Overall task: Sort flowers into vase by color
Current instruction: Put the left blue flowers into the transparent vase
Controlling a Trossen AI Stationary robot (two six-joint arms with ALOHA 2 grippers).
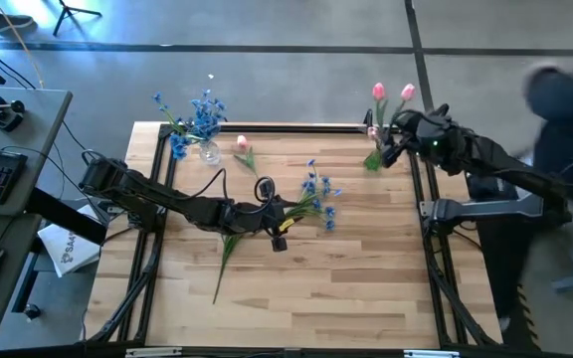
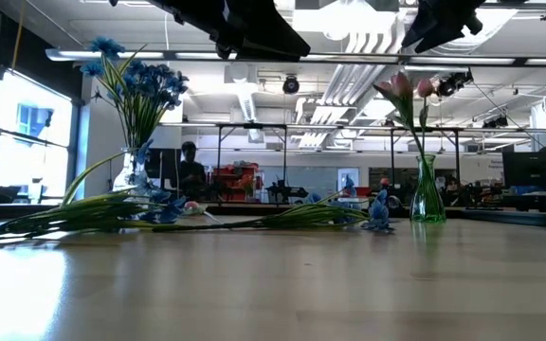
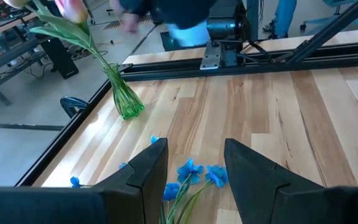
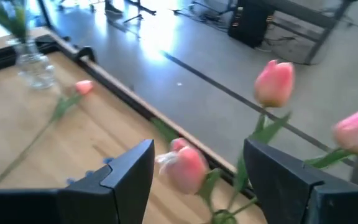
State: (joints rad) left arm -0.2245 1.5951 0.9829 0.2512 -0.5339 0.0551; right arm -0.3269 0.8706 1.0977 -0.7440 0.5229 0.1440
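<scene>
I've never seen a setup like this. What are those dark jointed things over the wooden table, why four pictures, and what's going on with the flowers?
Those are two robot arms, each ending in a two-finger gripper. One picture looks straight down from above, one sits level with the table top, and one camera rides on each arm's wrist, looking past its own fingers.

On the wooden table a clear vase holds blue flowers, and a green vase holds pink tulips. One pink tulip and some blue flowers lie loose on the wood.

The left gripper is at the middle of the table, with its fingers well above the loose blue flowers. The right gripper is at the green vase, fingers open and clear of the tulips, holding nothing.
</scene>
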